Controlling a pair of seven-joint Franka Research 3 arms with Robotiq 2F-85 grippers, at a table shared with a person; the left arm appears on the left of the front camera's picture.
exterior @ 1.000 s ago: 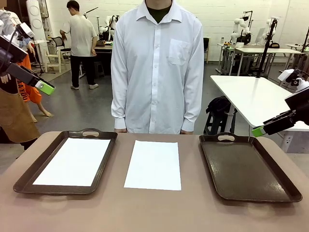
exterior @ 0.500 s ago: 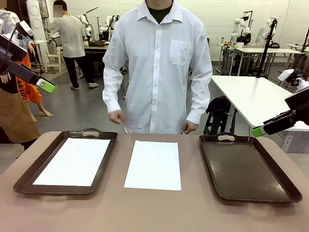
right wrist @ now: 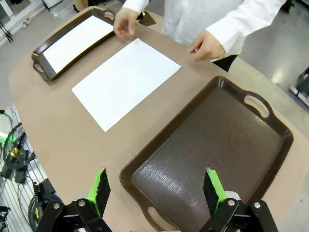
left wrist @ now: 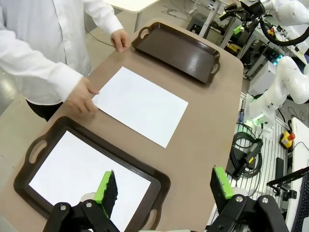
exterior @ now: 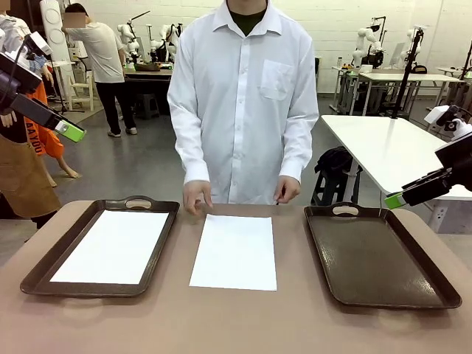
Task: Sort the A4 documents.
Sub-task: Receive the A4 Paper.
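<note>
Front and overhead wrist views, shared table (exterior: 236,324)

You had the middle sheet (exterior: 234,252) plain white on a tan table (exterior: 221,324); left of it, the left tray (exterior: 88,290) dark brown around white paper (exterior: 110,247); right of it, the right tray (exterior: 376,258) wood-grained brown.

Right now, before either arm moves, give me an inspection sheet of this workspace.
Surface: brown table, flat.
Job's things: one A4 sheet lies inside the left tray; a second sheet lies flat on the table between the trays; the right tray has no sheet.
Clutter: nothing seen.
Grippers: left gripper open, raised at the table's left side; right gripper open, raised at the right side; neither holds anything.
Cables: none on the table; cable loops on the floor beside it.
Surroundings: person at the far edge, one hand at the second sheet's far corner.
</note>
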